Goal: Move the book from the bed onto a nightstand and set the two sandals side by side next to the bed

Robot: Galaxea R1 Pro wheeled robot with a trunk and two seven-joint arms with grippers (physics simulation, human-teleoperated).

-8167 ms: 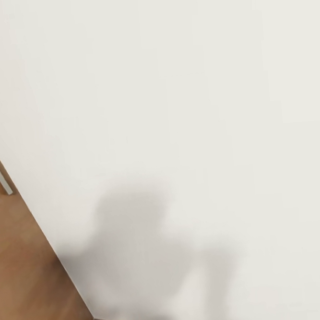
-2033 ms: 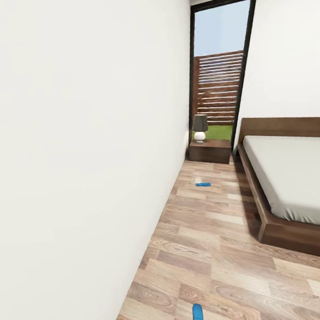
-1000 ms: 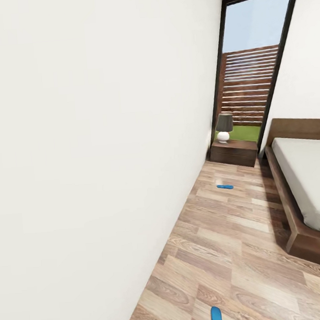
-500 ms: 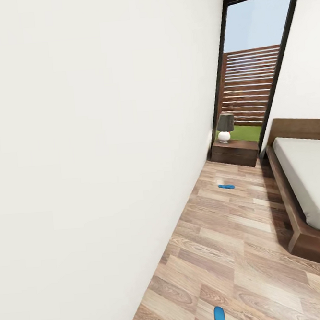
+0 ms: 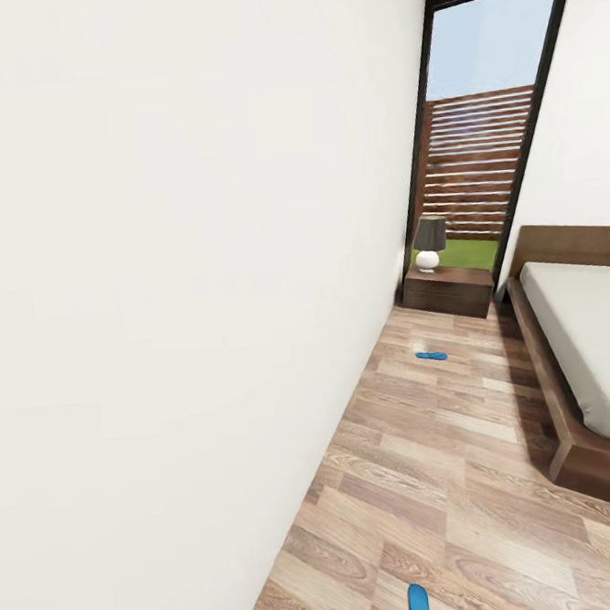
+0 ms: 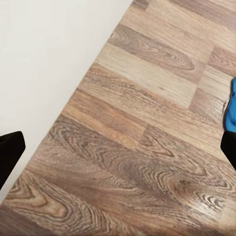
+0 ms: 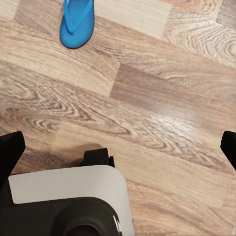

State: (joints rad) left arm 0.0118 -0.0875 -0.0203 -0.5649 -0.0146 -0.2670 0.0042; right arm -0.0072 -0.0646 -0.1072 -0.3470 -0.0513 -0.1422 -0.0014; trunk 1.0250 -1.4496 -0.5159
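Head view: near sandal [image 5: 418, 604] lies lengthwise toward nightstand [image 5: 448, 291]; both tools gape empty.

Your head view cuts the near sandal [image 5: 418, 605] at its lower edge and the bed [image 5: 584, 356] at its right edge; the far sandal [image 5: 431, 356] beside the nightstand [image 5: 448, 292] is too small to make out.
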